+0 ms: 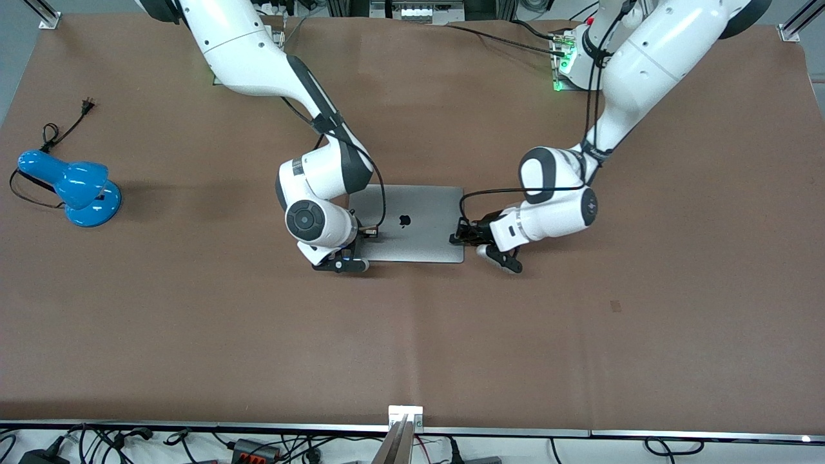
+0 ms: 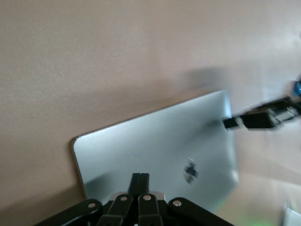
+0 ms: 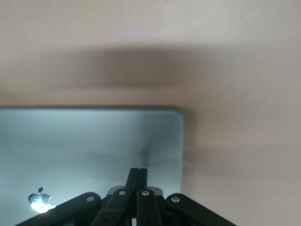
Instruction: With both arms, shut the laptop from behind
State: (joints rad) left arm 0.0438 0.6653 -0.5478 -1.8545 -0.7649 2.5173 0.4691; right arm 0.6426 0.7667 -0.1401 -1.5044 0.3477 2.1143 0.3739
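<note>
Looking at my front view, the laptop [image 1: 412,222] lies flat and shut mid-tabletop [image 1: 412,335], right pincer [image 1: 368,232] and left pincer [image 1: 459,238] just above its lid at either end. Left wrist view: fingers [image 2: 140,181] pressed together above the lid. Right wrist: same deal, fingers [image 3: 138,176] together near the lid's corner.

front: high, facing robots | wrists: close over laptop [image 1: 412,222] lid | shared: lid

A blue lamp [image 1: 74,187] sits on the brown worktop [image 1: 412,335] at the right arm's end, its black cord [image 1: 61,132] beside it.
</note>
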